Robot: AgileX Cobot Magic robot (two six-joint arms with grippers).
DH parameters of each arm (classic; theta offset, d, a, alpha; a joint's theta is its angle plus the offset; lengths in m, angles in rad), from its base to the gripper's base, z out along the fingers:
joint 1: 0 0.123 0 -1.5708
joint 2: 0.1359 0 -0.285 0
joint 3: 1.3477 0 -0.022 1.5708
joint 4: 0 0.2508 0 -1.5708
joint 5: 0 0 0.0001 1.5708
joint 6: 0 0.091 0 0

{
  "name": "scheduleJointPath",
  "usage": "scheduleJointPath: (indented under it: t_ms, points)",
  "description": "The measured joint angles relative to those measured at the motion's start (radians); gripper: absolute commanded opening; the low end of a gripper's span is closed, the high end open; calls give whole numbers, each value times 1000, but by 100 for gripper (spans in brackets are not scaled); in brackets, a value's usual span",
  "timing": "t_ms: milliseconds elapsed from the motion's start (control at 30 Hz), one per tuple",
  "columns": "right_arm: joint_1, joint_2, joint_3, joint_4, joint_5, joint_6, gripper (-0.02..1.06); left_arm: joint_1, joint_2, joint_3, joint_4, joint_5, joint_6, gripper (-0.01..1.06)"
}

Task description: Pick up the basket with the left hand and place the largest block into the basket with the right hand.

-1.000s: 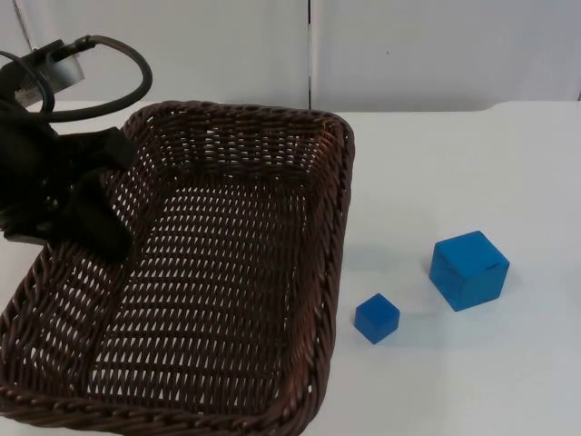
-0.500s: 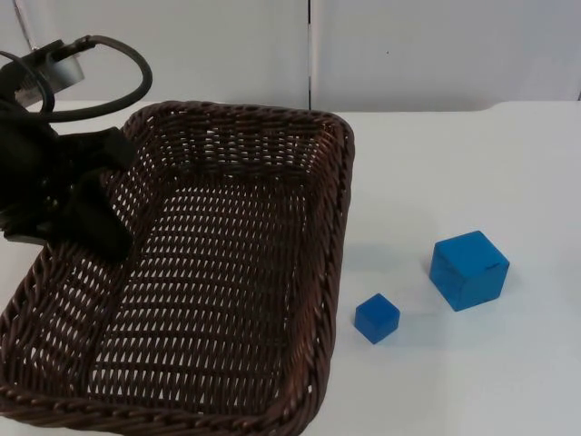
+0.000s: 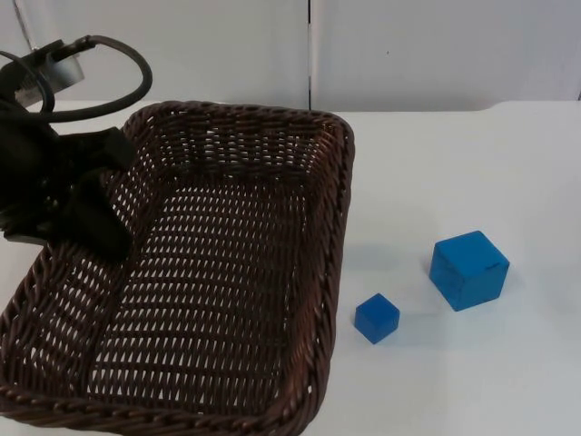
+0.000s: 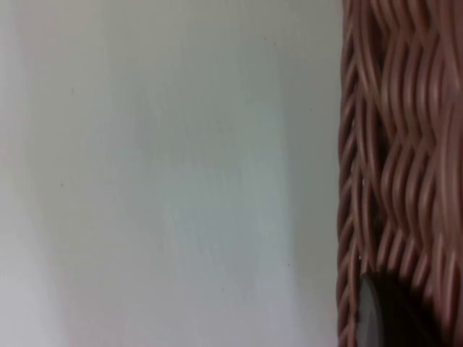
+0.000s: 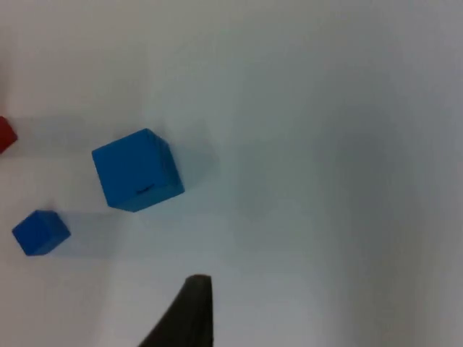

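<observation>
Dark brown woven wicker forms the rectangular basket [image 3: 218, 272], an open lattice floor with braided rim. The left gripper [image 3: 86, 213] sits at its left wall — jaws closed on the weave, one black fingertip [image 4: 383, 314] against the wicker. On the smooth white tabletop [image 3: 472, 163], the large blue cube [image 3: 468, 270] stands near a small blue cube [image 3: 377, 318]. The right gripper is empty; whether open or closed — I cannot tell.

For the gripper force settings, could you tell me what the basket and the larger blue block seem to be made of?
Basket: dark brown woven wicker or rattan, judging by the open weave and braided rim. Large blue block: smooth, matte, sharp-edged, probably painted wood or plastic; the look leaves it open.
</observation>
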Motion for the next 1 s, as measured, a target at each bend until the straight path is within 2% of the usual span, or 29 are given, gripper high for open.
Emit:
scheduleJointPath:
  t_ms: [67, 400, 500, 533, 633, 833, 1000]
  points:
    - [22, 12, 0, 0, -2, -2, 105, 0, 0, 0, 0, 0, 0, 0]
    - [284, 113, 0, -7, -52, 1, 105, 0, 0, 0, 0, -4, 0, 0]
    - [397, 164, 0, -96, -93, 71, 105, 0, 0, 0, 0, -4, 0, 0]
    - [397, 164, 0, -96, -93, 71, 105, 0, 0, 0, 0, -4, 0, 0]
    - [465, 213, 0, -199, -119, 167, 105, 0, 0, 0, 0, -4, 0, 0]
    - [504, 297, 0, -262, -194, 247, 105, 0, 0, 0, 0, -8, 0, 0]
    - [506, 352, 0, -276, -263, 258, 105, 0, 0, 0, 0, -12, 0, 0]
